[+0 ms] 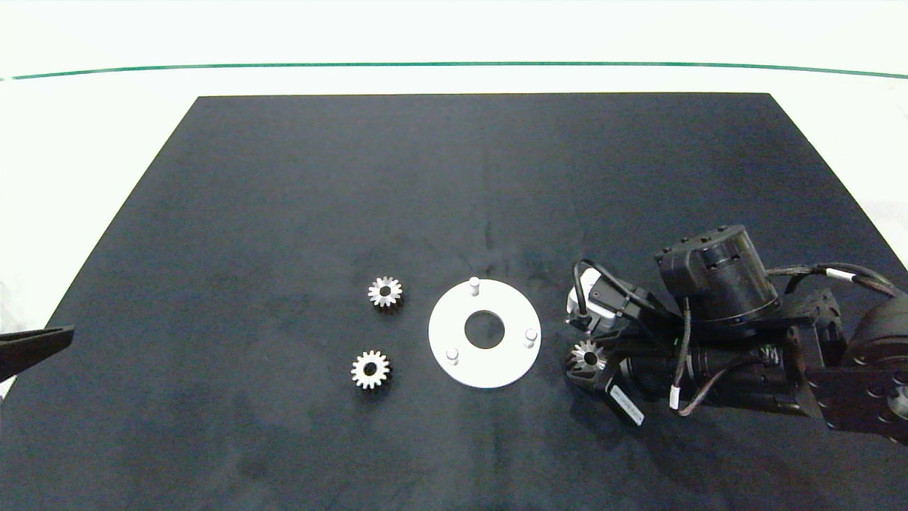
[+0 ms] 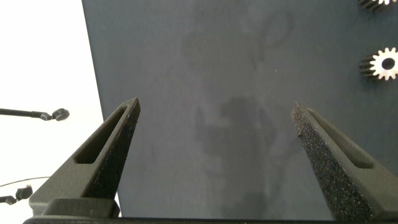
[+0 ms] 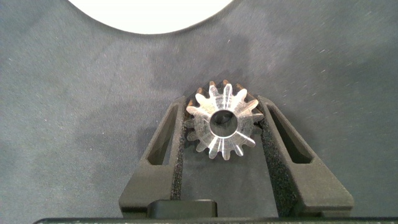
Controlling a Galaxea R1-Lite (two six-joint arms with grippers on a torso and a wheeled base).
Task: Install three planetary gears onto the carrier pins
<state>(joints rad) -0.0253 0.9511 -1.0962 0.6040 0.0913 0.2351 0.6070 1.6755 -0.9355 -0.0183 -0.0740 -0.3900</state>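
Head view — label [image 1: 624, 405] unreadable.

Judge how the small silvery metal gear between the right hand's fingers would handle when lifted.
The small silvery metal gear looks rigid and probably dense for its size. The right hand pinches it across pointed teeth, so it might pivot or slip. Lying flat on the dark mat, it seems unlikely to roll.
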